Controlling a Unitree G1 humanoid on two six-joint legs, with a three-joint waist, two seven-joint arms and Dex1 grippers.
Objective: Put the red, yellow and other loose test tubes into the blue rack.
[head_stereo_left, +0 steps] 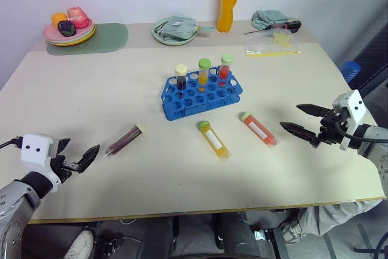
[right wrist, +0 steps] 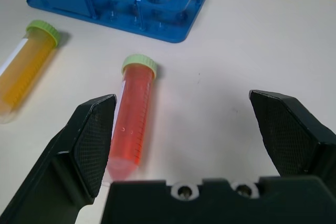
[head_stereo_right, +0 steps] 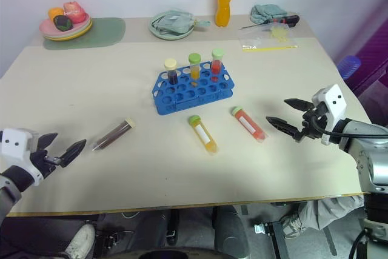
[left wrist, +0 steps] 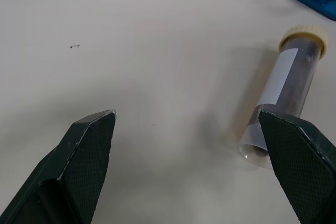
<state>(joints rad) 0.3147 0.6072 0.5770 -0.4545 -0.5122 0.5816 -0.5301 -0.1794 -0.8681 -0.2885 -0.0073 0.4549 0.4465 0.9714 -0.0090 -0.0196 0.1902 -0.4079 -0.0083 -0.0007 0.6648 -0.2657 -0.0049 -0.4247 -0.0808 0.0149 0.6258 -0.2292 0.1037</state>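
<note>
1. Both of your tools hang over the bench: left tool by the near-left corner, right tool by the right edge. Both are spread wide and hold nothing.
2. Three loose tubes lie between them.
3. Blue rack sits mid-bench with three tubes upright in its back row.
4. Maroon tube lies just ahead of your left tool; the left wrist view shows a white label on it.
5. Red tube lies just beside your right tool, yellow tube next to it toward the middle.
</note>
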